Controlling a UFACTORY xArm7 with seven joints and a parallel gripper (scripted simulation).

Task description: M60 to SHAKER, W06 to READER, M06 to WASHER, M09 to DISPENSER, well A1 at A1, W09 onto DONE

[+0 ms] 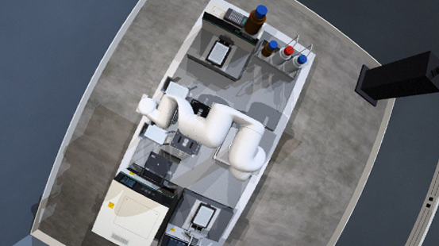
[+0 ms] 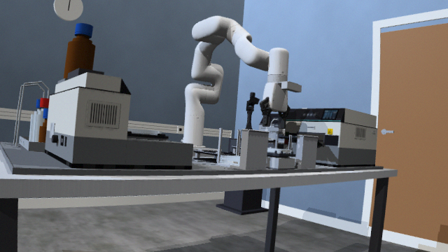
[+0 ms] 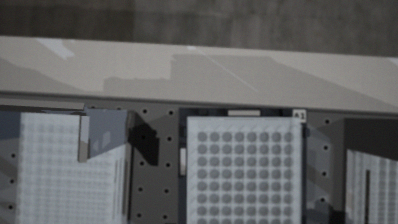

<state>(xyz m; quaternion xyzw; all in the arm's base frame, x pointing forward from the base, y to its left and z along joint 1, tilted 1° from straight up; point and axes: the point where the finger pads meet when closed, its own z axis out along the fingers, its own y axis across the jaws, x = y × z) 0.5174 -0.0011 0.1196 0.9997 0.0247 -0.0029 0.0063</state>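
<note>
Long grey tabletop (image 2: 196, 182) carries the whole line. Big cream instrument (image 1: 131, 219) sits at one end beside a second unit with a white well plate (image 1: 202, 215) seated in its bay. At the far end another housing holds a plate (image 1: 218, 54) in its recess, with a brown bottle (image 1: 255, 20) on top and a bottle rack alongside. Station names are not legible in any view, so which plate is M60, W09 and so on cannot be told.

White arm (image 1: 211, 128) reaches from its base across mid-deck to the edge row. There, two tall box racks (image 2: 253, 148) flank a low station. The wrist view looks straight down on it: a well plate (image 3: 244, 170) with clear round wells sits square in a nest on the perforated deck, a small A1 tag (image 3: 299, 115) at its upper right corner. Taller racks to either side show plates (image 3: 50, 170) inside.

Gripper (image 2: 266, 110) hangs over that middle plate, jaws wide open and holding nothing. Fingers are not visible in the wrist view.

Judged step: lining up for a pick of the centre plate.

Risks: the neighbouring rack walls stand close, so a descent slightly off-centre could clip a wall. Closing on the plate skewed could tilt it and leave it unseated at the next station. Placing it turned end-for-end would put well A1 at the wrong corner.
</note>
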